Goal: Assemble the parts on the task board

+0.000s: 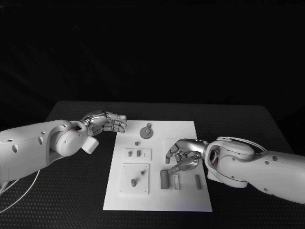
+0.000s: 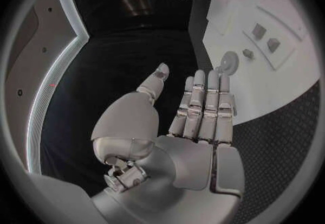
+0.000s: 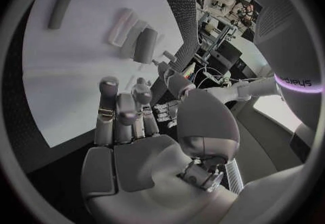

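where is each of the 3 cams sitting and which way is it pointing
Head view: on the robot's head, looking down at the task board; both arms, left hand, right hand.
Left wrist view: behind the left hand, facing the board's edge.
Right wrist view: behind the right hand, facing the board.
Shared: the round part in the head and left wrist views.

A smooth matt white task board (image 1: 183, 131) lies on the rough, woven-looking black table (image 1: 242, 119).
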Tool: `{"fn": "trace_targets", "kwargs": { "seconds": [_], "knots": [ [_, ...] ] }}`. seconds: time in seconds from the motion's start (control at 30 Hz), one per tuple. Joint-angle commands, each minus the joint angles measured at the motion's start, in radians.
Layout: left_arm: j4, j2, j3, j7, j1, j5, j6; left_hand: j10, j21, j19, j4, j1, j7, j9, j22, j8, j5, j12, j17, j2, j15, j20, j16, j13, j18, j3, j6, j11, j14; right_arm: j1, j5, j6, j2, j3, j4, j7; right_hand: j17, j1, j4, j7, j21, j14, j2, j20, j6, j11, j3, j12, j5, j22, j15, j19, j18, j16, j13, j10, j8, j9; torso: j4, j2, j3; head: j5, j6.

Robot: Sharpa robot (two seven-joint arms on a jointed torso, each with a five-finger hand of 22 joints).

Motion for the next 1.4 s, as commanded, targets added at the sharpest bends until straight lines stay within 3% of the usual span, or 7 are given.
{"fn": "trace_targets", "kwargs": {
  "seconds": [0.03, 0.27, 0.57, 1.0, 1.3, 1.4],
  "knots": [
    [0.002, 0.0, 0.001, 0.003, 0.001, -0.001, 0.018, 0.004, 0.003, 0.002, 0.0, -0.004, 0.001, 0.0, -0.001, -0.003, 0.0, 0.003, 0.001, -0.006, 0.001, -0.004, -0.006, 0.001, 0.006, -0.008, -0.002, -0.005, 0.004, -0.001, -0.065, -0.021, 0.002, 0.0, -0.007, 0.096, 0.001, 0.017, 0.001, 0.031, 0.003, -0.004, 0.007, 0.006, -0.04, -0.011, -0.022, 0.004, 0.002, 0.02, -0.004, -0.008, 0.031, -0.007, -0.004, 0.002, -0.004, -0.004, -0.0003, 0.0, -0.0001, 0.002, -0.001],
    [0.002, 0.0, 0.0, 0.002, 0.001, -0.001, 0.018, 0.004, 0.003, 0.002, 0.0, -0.006, 0.001, -0.001, -0.001, -0.003, 0.0, 0.003, 0.002, -0.005, 0.001, -0.004, -0.006, 0.001, 0.006, -0.009, -0.003, -0.005, 0.004, -0.005, -0.074, 0.02, 0.019, -0.001, -0.023, 0.088, 0.001, 0.018, 0.003, 0.031, 0.001, -0.007, 0.021, 0.012, -0.036, -0.011, -0.05, 0.005, 0.002, 0.018, -0.006, -0.013, 0.031, -0.008, -0.01, 0.0, -0.003, -0.011, 0.0002, 0.0, 0.0, 0.003, -0.001],
    [0.005, -0.003, 0.0, 0.0, 0.001, -0.001, 0.017, 0.004, 0.003, 0.002, 0.001, -0.009, 0.002, -0.001, -0.001, -0.004, 0.0, 0.003, 0.002, -0.004, 0.001, -0.004, -0.006, 0.001, 0.006, -0.009, -0.005, -0.005, 0.004, -0.022, -0.075, 0.061, 0.047, -0.002, -0.051, 0.072, 0.001, -0.044, 0.03, 0.037, -0.003, -0.01, 0.059, 0.019, -0.035, -0.005, -0.075, 0.006, 0.002, 0.016, -0.001, -0.016, 0.031, -0.01, -0.02, -0.006, -0.007, -0.025, 0.002, 0.001, -0.001, 0.005, -0.006],
    [0.006, -0.005, 0.0, -0.003, 0.001, -0.001, 0.019, 0.003, 0.002, 0.002, 0.003, -0.021, 0.003, -0.001, -0.001, -0.005, 0.0, 0.003, 0.003, 0.001, 0.001, -0.004, -0.007, 0.002, 0.006, -0.011, -0.005, -0.005, 0.003, -0.026, -0.072, 0.124, 0.055, -0.003, -0.056, 0.075, 0.003, -0.067, 0.051, 0.043, -0.003, -0.01, 0.091, 0.018, -0.012, 0.001, -0.07, 0.012, 0.002, 0.016, 0.005, -0.016, 0.031, -0.008, -0.024, -0.008, 0.002, -0.03, -0.0016, -0.001, -0.0007, 0.008, -0.011],
    [0.006, -0.006, 0.0, -0.004, 0.001, -0.001, 0.016, 0.003, 0.002, 0.002, 0.004, -0.029, 0.003, -0.001, -0.002, -0.006, 0.0, 0.002, 0.003, 0.003, 0.001, -0.004, -0.008, 0.002, 0.006, -0.011, -0.007, -0.005, 0.003, -0.031, -0.116, 0.141, 0.066, -0.004, -0.081, 0.057, 0.005, -0.088, 0.077, 0.044, -0.002, -0.011, 0.158, 0.018, 0.009, 0.001, -0.062, 0.017, 0.003, 0.018, 0.006, -0.02, 0.031, -0.006, -0.027, -0.011, 0.009, -0.035, -0.0005, -0.001, -0.0009, 0.008, -0.013],
    [0.007, -0.007, 0.0, -0.005, 0.001, -0.001, 0.016, 0.003, 0.002, 0.002, 0.005, -0.033, 0.004, -0.001, -0.002, -0.006, 0.0, 0.002, 0.004, 0.005, 0.001, -0.004, -0.009, 0.002, 0.006, -0.011, -0.007, -0.005, 0.003, -0.038, -0.143, 0.141, 0.072, -0.005, -0.09, 0.054, 0.005, -0.092, 0.083, 0.044, -0.001, -0.012, 0.194, 0.018, 0.009, 0.001, -0.058, 0.019, 0.003, 0.019, 0.006, -0.022, 0.031, -0.005, -0.027, -0.013, 0.008, -0.038, -0.0001, -0.001, -0.0012, 0.008, -0.014]
  ]
}}
